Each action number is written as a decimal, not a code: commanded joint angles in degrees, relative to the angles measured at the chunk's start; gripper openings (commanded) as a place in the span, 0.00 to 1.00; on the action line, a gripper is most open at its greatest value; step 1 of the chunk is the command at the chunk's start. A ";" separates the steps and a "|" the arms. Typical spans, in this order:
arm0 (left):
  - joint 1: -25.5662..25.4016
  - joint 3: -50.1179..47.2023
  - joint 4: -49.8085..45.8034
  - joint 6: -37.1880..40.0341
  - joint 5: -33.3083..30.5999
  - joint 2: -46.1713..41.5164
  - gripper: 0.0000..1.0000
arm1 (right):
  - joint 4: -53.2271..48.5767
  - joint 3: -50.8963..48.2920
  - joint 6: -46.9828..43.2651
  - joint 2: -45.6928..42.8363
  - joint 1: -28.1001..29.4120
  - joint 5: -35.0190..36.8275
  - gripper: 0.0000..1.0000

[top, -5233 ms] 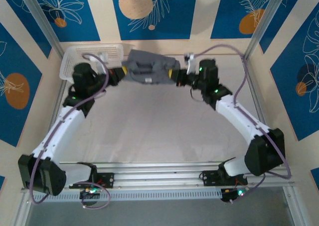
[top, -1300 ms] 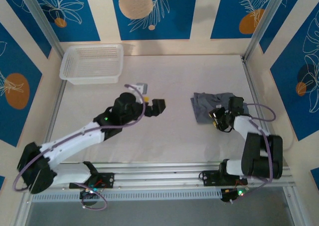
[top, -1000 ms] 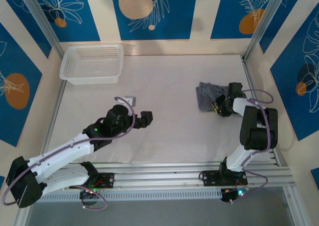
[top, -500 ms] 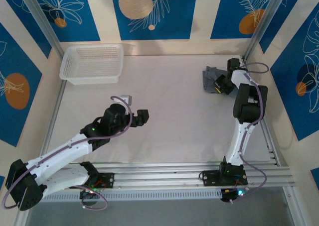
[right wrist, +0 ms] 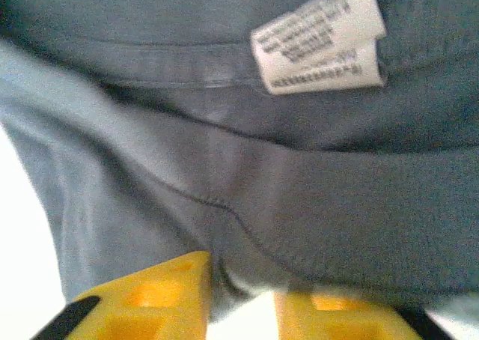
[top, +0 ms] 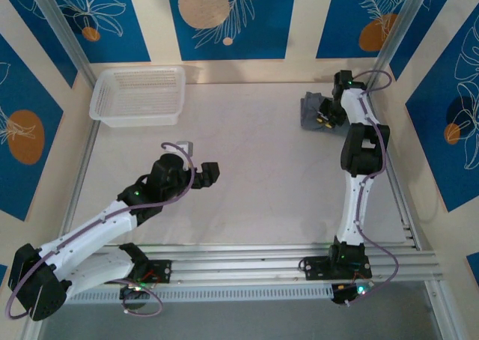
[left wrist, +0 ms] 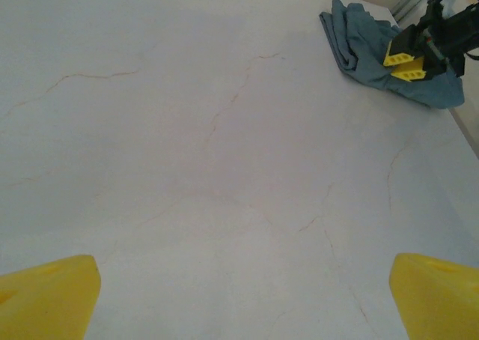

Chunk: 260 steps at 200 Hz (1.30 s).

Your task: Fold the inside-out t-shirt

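T-shirt (top: 310,109), folded into a small bundle at the far right corner of the table (top: 262,168), label showing. My right gripper (top: 324,120) sits at its edge, jaws slightly parted. My left gripper (top: 212,173) hangs wide open, well apart.

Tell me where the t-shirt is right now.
In the top view the t-shirt lies folded near the far right corner of the table, beside the right gripper, across from the white basket.
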 commanded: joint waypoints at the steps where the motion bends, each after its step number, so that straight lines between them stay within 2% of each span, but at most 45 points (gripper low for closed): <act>1: 0.68 -0.74 -0.29 0.70 0.94 -0.79 0.99 | -1.80 -2.96 0.61 -6.36 0.57 -0.14 0.33; 18: 0.76 -0.74 -0.14 0.56 1.07 -1.05 0.99 | 5.00 -14.82 4.82 -13.78 -0.10 0.69 0.33; 37: 0.85 -0.74 0.13 0.74 1.46 -1.27 0.99 | 10.98 -26.03 10.74 -19.93 -1.75 5.76 0.34; 54: 0.96 -0.31 -0.13 1.37 1.83 -0.97 0.99 | 12.01 -29.91 14.82 -21.22 -3.23 8.87 0.34; 71: 1.03 0.03 -0.62 1.95 1.92 -0.82 0.99 | 10.35 -28.37 17.62 -19.09 -3.47 12.90 0.35; 93: 1.09 -0.11 -0.39 2.00 1.92 -0.97 0.99 | 4.74 -20.37 20.65 -13.29 -2.58 16.91 0.34; 120: 1.20 -0.56 -1.44 2.07 0.93 -1.76 0.99 | -4.50 -8.30 25.47 -5.56 0.19 26.90 0.34; 140: 1.51 -1.06 -2.57 2.52 -0.13 -3.14 0.99 | -7.86 -2.85 28.49 -1.32 1.27 30.02 0.33; 159: 2.29 -0.99 -4.02 3.44 -0.61 -4.25 0.99 | -10.50 2.59 29.09 2.09 0.94 28.70 0.33; 196: 5.11 -1.46 -4.26 4.05 0.72 -4.94 0.99 | -9.58 10.77 23.25 7.18 0.37 24.54 0.33; 232: 7.26 -1.16 -4.04 3.76 2.09 -3.74 0.99 | -15.16 27.64 20.06 16.99 -0.13 22.56 0.33; 260: 8.01 -1.21 -3.78 3.93 1.84 -3.81 0.99 | -19.79 45.25 18.67 26.08 -0.45 21.66 0.33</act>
